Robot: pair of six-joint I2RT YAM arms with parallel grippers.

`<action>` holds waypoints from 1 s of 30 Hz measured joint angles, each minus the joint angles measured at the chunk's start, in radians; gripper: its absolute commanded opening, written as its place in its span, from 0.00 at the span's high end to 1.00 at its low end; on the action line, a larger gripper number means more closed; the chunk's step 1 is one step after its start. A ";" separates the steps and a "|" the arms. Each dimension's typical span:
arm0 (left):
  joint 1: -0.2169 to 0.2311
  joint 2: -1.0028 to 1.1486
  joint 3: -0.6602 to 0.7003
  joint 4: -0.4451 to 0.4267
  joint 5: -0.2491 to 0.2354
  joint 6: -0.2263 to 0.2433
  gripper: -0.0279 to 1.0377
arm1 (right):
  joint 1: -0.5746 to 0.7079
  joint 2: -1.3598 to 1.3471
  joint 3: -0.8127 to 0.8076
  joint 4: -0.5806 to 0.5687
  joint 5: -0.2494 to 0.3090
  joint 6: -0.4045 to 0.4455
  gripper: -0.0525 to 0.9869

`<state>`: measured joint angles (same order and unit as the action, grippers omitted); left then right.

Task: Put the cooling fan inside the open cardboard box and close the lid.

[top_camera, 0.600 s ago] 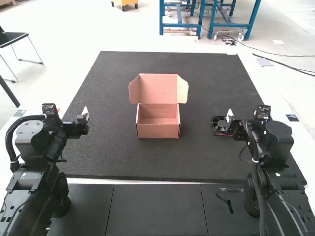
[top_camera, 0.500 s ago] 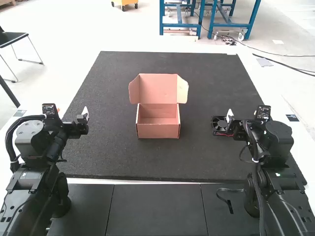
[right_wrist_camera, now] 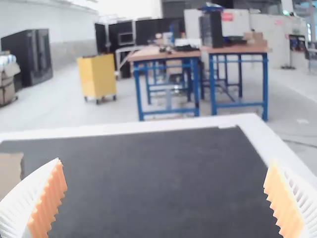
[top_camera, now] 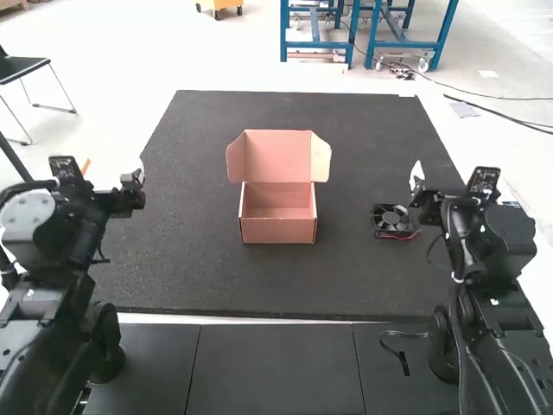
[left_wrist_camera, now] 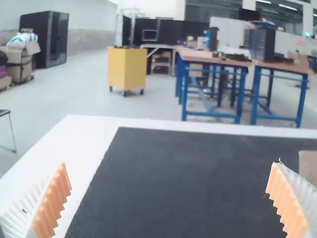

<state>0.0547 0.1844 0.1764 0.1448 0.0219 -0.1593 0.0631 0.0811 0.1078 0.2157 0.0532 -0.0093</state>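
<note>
The open cardboard box [top_camera: 277, 210] stands in the middle of the black mat [top_camera: 199, 268], its lid flap [top_camera: 276, 156] upright at the far side. A small black cooling fan [top_camera: 393, 220] with red wires lies flat on the mat to the right of the box. My right gripper [top_camera: 418, 183] hangs open just behind and right of the fan, holding nothing. At the mat's left edge my left gripper [top_camera: 136, 183] is open and empty, well away from the box. Ribbed white fingers with orange pads [left_wrist_camera: 52, 206] [right_wrist_camera: 47, 198] stand wide apart in both wrist views.
White table [top_camera: 130, 121] borders the mat on the left, right and far sides. A corner of the box [left_wrist_camera: 308, 166] shows in the left wrist view, and another box corner [right_wrist_camera: 10, 171] in the right wrist view. Bare mat lies between each gripper and the box.
Both arms have risen: the left gripper moved nearly straight up, the right gripper moved up off the fan, which now lies fully uncovered. Box and fan stayed put.
</note>
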 measured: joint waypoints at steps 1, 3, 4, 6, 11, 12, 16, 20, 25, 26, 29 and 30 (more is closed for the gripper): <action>0.000 0.054 0.046 -0.015 0.000 0.000 0.07 | 0.000 0.030 0.034 0.002 0.000 -0.001 0.07; 0.000 0.179 0.153 -0.065 0.000 0.000 0.07 | 0.000 0.101 0.108 -0.002 0.000 -0.003 0.07; 0.000 0.238 0.204 -0.087 0.003 0.000 0.07 | -0.001 0.143 0.148 -0.015 0.001 -0.004 0.07; 0.000 0.350 0.300 -0.124 0.010 0.000 0.07 | -0.001 0.241 0.244 -0.075 0.004 -0.006 0.07; -0.001 0.552 0.452 -0.146 0.007 0.018 0.07 | -0.001 0.492 0.504 -0.263 0.016 -0.009 0.07; -0.001 0.590 0.467 -0.164 0.000 0.032 0.07 | -0.001 0.538 0.555 -0.310 0.019 -0.009 0.07; -0.012 0.719 0.507 -0.272 0.000 0.070 0.07 | -0.002 0.697 0.727 -0.524 0.026 -0.010 0.08; -0.092 0.840 0.558 -0.403 0.000 0.086 0.07 | -0.002 0.770 0.809 -0.594 0.037 -0.010 0.08; -0.268 0.890 0.705 -0.478 0.008 0.094 0.07 | -0.024 0.848 0.871 -0.628 0.063 -0.008 0.08; -0.301 0.890 0.735 -0.490 0.010 0.095 0.07 | -0.032 0.869 0.877 -0.642 0.068 -0.007 0.08; -0.387 0.889 0.797 -0.547 0.016 0.095 0.07 | -0.053 0.944 0.882 -0.682 0.068 -0.001 0.08; -0.410 0.888 0.806 -0.575 0.020 0.095 0.07 | -0.058 0.964 0.882 -0.691 0.068 0.002 0.08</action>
<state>-0.3557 1.0721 0.9821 -0.4301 0.0418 -0.0639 0.0051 1.0451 0.9897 -0.4755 0.1211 -0.0074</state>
